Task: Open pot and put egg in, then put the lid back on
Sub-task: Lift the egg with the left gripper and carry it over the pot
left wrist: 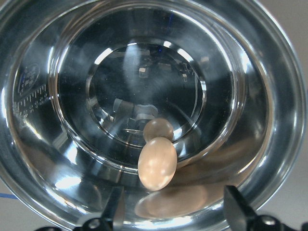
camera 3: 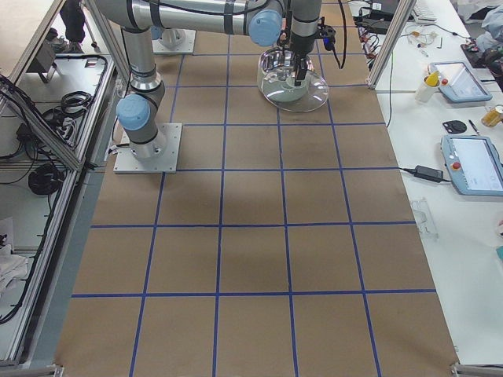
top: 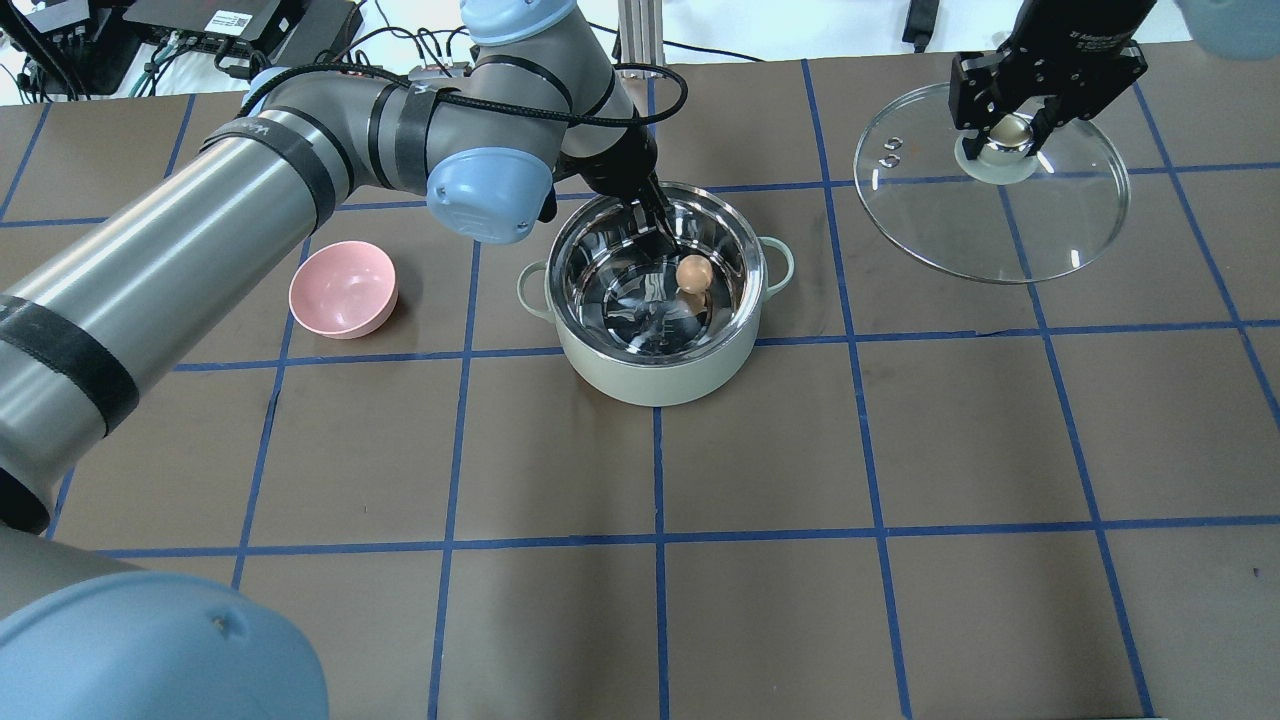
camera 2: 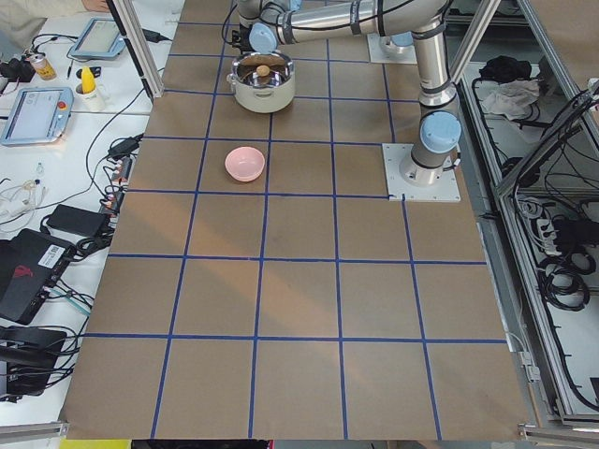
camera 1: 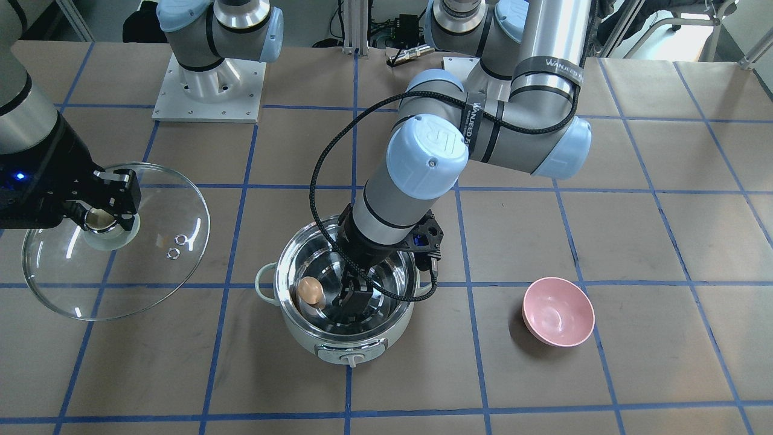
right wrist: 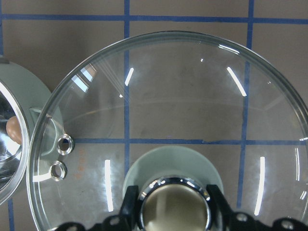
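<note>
Left gripper [left wrist: 174, 201]: found inside pot [top: 640, 382], jaws spread, nothing held.
Egg [left wrist: 157, 162]: seen lying loose on the steel floor just ahead of the fingers. Judged light, brittle, smooth and apt to roll, so best left untouched.
Lid [top: 1000, 235]: glass, held tilted off to the pot's side, apart from it. Judged stiff, weighty, breakable and slippery on the pane.
Right gripper [top: 1010, 140]: clamped on the knob [right wrist: 173, 208], judged the only sound hold.

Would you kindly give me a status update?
Left gripper open, inside pot. Egg resting in pot. Right gripper shut on lid, held aside. Left arm blocks lid's return.
</note>
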Robot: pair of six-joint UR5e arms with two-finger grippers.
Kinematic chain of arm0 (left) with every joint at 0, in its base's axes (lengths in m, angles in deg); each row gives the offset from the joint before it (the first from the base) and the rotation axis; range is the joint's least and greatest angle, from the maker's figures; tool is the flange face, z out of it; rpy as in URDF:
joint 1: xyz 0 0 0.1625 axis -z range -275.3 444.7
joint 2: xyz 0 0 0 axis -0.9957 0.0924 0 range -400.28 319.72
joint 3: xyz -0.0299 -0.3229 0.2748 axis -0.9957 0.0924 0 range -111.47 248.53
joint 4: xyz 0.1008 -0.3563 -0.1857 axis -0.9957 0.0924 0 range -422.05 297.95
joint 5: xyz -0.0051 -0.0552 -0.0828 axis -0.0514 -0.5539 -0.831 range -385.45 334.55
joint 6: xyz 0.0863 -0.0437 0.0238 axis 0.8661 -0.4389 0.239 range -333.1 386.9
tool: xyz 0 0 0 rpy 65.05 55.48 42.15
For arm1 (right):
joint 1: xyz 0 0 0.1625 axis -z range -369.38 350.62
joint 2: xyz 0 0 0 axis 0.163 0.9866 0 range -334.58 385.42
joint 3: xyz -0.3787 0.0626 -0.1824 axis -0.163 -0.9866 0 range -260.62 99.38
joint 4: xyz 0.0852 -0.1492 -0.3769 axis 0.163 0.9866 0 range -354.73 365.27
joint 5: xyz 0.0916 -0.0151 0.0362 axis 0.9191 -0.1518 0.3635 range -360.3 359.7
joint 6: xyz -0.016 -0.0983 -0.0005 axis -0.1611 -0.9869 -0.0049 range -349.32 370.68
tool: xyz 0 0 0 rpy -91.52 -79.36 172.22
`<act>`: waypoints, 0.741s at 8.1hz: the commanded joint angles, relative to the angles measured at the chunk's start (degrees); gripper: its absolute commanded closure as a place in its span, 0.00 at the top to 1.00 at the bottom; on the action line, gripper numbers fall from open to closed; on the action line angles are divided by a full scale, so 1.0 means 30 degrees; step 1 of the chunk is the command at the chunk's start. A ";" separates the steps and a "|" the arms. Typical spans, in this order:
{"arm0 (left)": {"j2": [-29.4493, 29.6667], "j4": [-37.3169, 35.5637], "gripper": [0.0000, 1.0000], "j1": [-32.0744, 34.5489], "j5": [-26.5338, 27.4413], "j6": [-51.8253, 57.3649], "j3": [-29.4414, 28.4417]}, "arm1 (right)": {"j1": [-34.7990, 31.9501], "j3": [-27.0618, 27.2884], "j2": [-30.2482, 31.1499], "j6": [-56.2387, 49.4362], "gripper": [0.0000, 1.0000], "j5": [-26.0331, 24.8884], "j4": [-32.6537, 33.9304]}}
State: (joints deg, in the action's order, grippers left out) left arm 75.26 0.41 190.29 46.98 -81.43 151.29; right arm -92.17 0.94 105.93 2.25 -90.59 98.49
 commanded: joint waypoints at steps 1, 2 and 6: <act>-0.1710 0.0038 1.00 -0.0854 0.0319 0.9677 0.0098 | 0.0001 0.0000 0.0000 -0.0002 0.18 0.0010 0.0011; -0.2121 0.0241 1.00 -0.2136 0.0291 1.2176 0.0069 | 0.0001 0.0000 0.0029 -0.0002 0.18 0.0010 -0.0018; -0.3384 0.2814 1.00 -0.5920 0.3201 2.5646 0.0011 | 0.0001 0.0000 0.0088 0.0028 0.18 0.0039 -0.0019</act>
State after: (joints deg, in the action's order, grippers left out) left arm 66.55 5.09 177.18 49.56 -21.83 151.41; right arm -92.17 0.94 106.12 2.31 -90.50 98.44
